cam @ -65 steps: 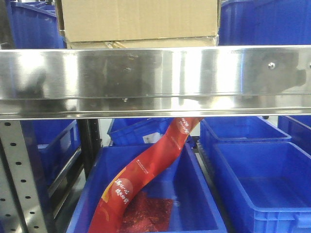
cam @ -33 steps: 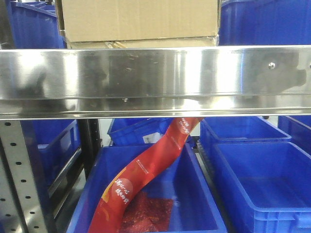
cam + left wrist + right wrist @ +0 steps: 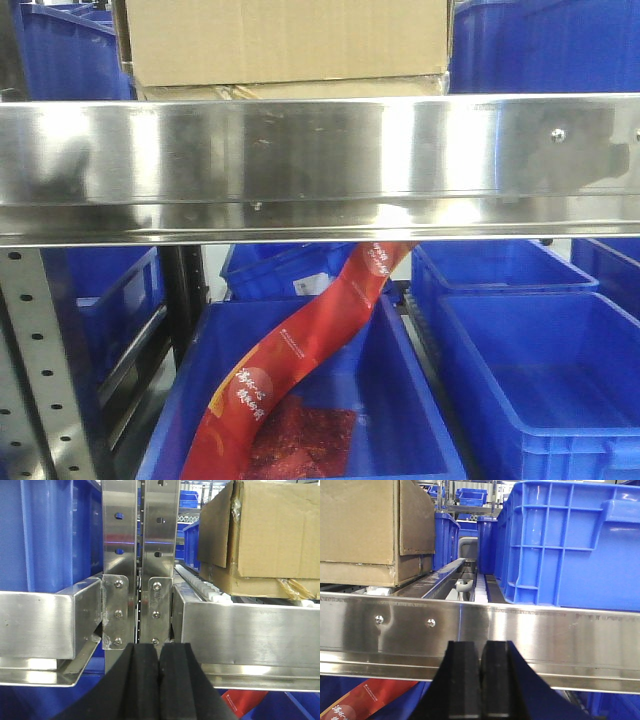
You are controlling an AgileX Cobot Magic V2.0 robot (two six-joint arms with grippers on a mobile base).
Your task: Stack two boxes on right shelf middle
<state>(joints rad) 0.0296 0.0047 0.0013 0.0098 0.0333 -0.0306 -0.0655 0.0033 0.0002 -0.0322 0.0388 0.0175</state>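
The shelf (image 3: 320, 165) runs across the middle of the front view. On it, at upper centre, the tall box (image 3: 285, 35) sits on the flat box (image 3: 290, 88). Bins (image 3: 545, 45) stand on the shelf at the upper right and upper left. Below the shelf, a bin (image 3: 400, 400) at lower centre holds a banner (image 3: 300, 360) that runs up to the shelf's underside. Another bin (image 3: 540, 390) lies to its right. An upright (image 3: 45, 370) stands at lower left.
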